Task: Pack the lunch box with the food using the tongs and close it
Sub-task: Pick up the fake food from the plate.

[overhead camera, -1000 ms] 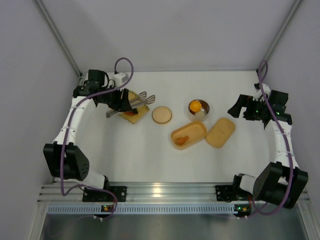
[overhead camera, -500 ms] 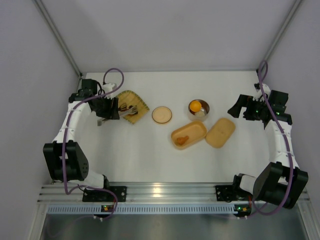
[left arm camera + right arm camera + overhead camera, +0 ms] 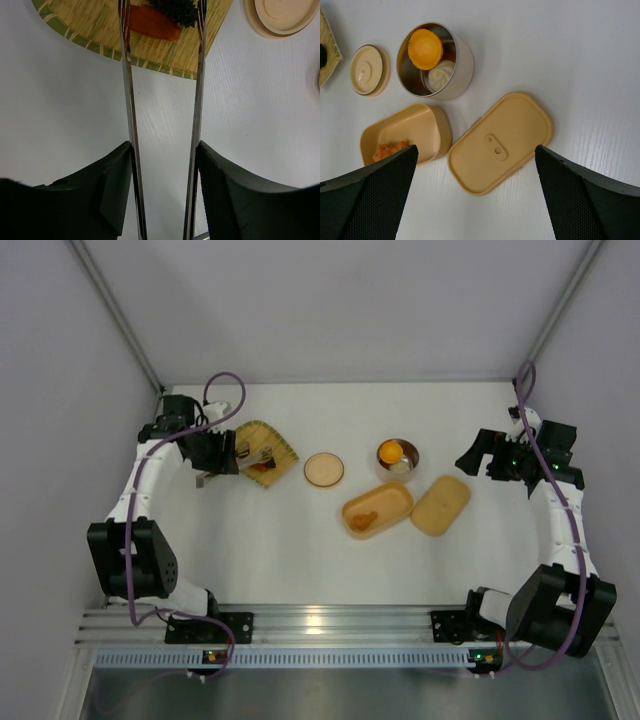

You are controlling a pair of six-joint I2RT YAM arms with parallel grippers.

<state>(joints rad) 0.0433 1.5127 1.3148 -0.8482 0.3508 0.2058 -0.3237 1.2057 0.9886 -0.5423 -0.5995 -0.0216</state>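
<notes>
Left hand clenched on the slim silver metal tongs, and it has swung back since a second ago: the tongs now reach in from the left edge of the woven yellow tray, arms spread either side of an orange-red slice of food and a dark piece. That looks like a fresh line-up for the next pick. One orange piece already sits in the open tan-orange oblong lunch box mid-tabletop, with its flat lid just beside it. Right hand hangs spread wide, holding nothing.
</notes>
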